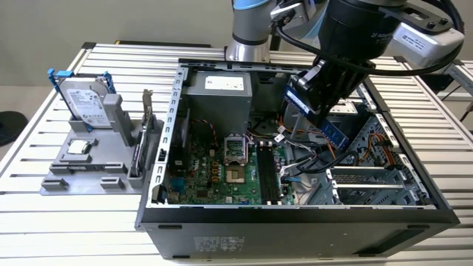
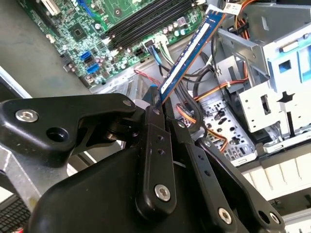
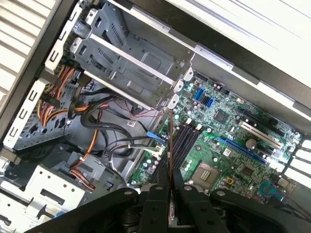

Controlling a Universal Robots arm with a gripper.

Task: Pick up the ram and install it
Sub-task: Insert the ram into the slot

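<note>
– Status?
– My gripper [image 2: 158,104] is clamped on the ram [image 2: 189,53], held above the cables beside the DIMM slots [image 1: 270,177], angled off them. I'd say: square it w/ one slot, go down straight, even pressure.

An open computer case [image 1: 296,227] sits on a slatted metal table [image 1: 52,227].
Inside the case lie a green board [image 1: 214,172], a gray power box [image 1: 218,102] and orange wires [image 3: 58,99]. On the exterior view's left, just beside the case, a gray stand [image 1: 81,180] holds a hard drive [image 1: 85,102] and a small square chip [image 1: 77,147].
</note>
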